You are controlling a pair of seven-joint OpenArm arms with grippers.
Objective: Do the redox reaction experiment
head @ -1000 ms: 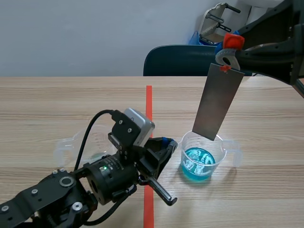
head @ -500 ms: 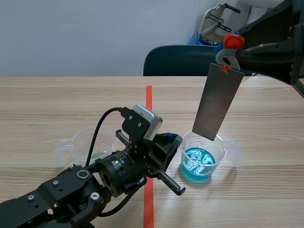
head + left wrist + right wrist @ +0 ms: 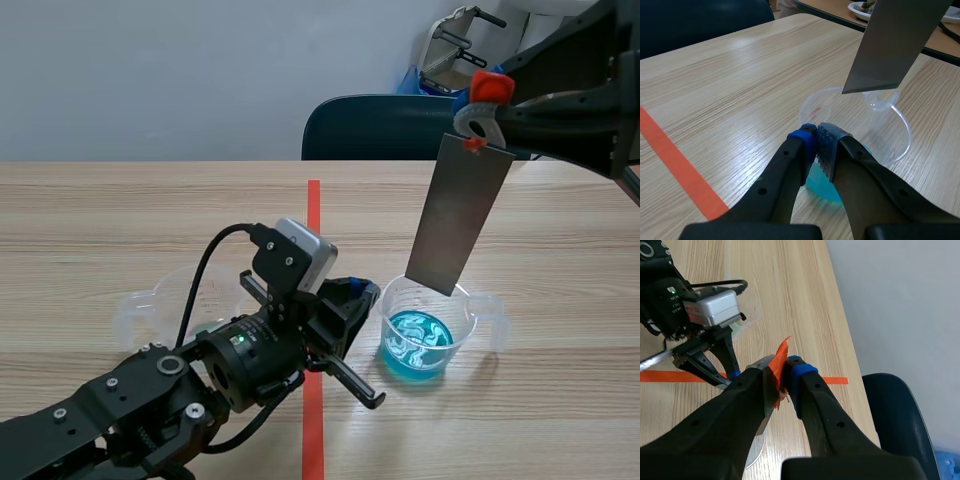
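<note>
One metal strip (image 3: pixel 460 215) hangs tilted, its lower edge over the 12 o'clock rim of the beaker (image 3: pixel 462 322), not yet in the blue solution (image 3: pixel 415 345). We judge it stiff, light and smooth, so we hold it only by the orange tag (image 3: pixel 782 352) at its upper end, where the right gripper (image 3: pixel 782 367) is clamped. At the beaker's 9 o'clock, the left gripper (image 3: pixel 817 137) has its fingers pressed together on nothing, tips at the rim.

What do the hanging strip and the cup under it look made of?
Strip: likely metal; dull grey, flat, straight-edged, with a faint sheen. Cup: probably clear plastic; the blue liquid shows through its thin wall.
</note>
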